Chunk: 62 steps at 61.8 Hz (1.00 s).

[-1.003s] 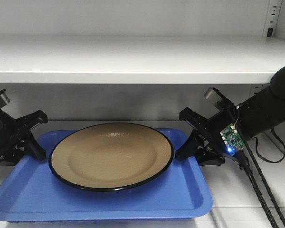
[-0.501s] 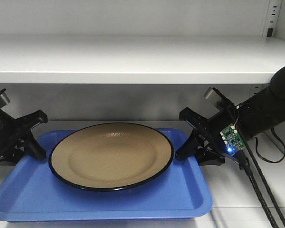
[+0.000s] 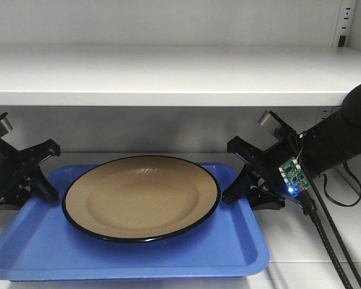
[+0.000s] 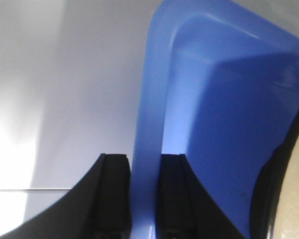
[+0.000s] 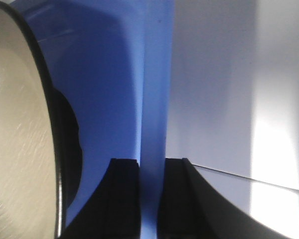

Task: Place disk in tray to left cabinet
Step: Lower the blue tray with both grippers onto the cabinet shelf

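between the shelves, left cabinet: pale grey-white, wide upper shelf over the load
tray: bright blue, in the lower bay, held at both short ends
disk: tan, black rim, lying flat in the tray, nearly filling its width
right gripper: jaws clamped on the tray's right rim
left gripper: jaws clamped on the tray's left rim

The disk looks glossy tan, the tray smooth blue plastic, the left cabinet matt painted metal.

Pale left cabinet, shadowed grey back panel, slotted rail upper right.
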Available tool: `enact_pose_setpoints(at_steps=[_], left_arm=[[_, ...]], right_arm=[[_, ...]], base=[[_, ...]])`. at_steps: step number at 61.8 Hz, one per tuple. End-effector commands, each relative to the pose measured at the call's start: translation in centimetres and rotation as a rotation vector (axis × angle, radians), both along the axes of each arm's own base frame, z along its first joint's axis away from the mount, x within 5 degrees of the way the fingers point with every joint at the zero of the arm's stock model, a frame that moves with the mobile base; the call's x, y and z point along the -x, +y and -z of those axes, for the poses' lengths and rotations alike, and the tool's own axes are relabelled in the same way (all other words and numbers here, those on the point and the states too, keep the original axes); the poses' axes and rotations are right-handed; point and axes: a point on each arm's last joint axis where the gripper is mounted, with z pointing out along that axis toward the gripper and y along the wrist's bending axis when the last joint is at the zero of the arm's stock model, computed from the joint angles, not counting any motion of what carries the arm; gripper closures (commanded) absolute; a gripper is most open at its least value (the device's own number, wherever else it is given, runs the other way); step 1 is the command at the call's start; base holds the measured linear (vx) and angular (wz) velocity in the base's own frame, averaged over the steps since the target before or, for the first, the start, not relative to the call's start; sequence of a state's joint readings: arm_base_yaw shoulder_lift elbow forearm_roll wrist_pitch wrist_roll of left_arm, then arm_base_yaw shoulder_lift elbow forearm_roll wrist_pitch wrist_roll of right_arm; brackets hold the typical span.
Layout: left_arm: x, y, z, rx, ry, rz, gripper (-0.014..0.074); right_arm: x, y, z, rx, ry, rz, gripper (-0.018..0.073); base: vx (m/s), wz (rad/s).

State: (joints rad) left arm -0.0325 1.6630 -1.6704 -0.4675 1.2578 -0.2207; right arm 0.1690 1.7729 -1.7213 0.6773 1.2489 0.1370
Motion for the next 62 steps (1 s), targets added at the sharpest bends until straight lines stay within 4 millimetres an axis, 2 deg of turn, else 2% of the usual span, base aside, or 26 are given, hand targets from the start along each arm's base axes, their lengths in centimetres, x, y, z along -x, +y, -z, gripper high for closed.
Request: enact_pose_setpoints(at_steps=[1,12,22,42,53,62], left_arm=[[1.5,-1.6,-3.6,0.151,-0.087,0.013,0.0596],[1.6,-1.4,-3.3,0.106,-0.079,0.016,0.0596],[1.6,-1.4,-3.3,0.103,-0.078,0.015,0.0596],[0.8,-1.4,-2.3,0.094,-0.051,0.012,0.0596],[0.5,-0.9,-1.9,-0.012,-0.077,-0.001,0.0596],[0.3,-1.4,-1.9,-0.050,-0.119,-0.001,0.0596]], right_arm=[[1.7,1.0,-3.3,-0.096,-0.052,-0.040,0.0565],[2.2,1.7,-3.7,-0.001,-0.112,-0.014,0.0563],[2.4,2.4,-4.1,-0.012,-0.132,0.014,0.0563],[2.0,1.7,-3.7,0.079,-0.145,0.064,0.0561],[1.6,1.3,-3.6,0.115,-0.173,0.098,0.0561],[1.5,1.6,-3.0,0.137,-0.196,0.108,0.0561]], base=[[0.00,0.00],[0.00,0.00],[0.00,0.00],[0.00,0.00],[0.00,0.00],[0.00,0.00]])
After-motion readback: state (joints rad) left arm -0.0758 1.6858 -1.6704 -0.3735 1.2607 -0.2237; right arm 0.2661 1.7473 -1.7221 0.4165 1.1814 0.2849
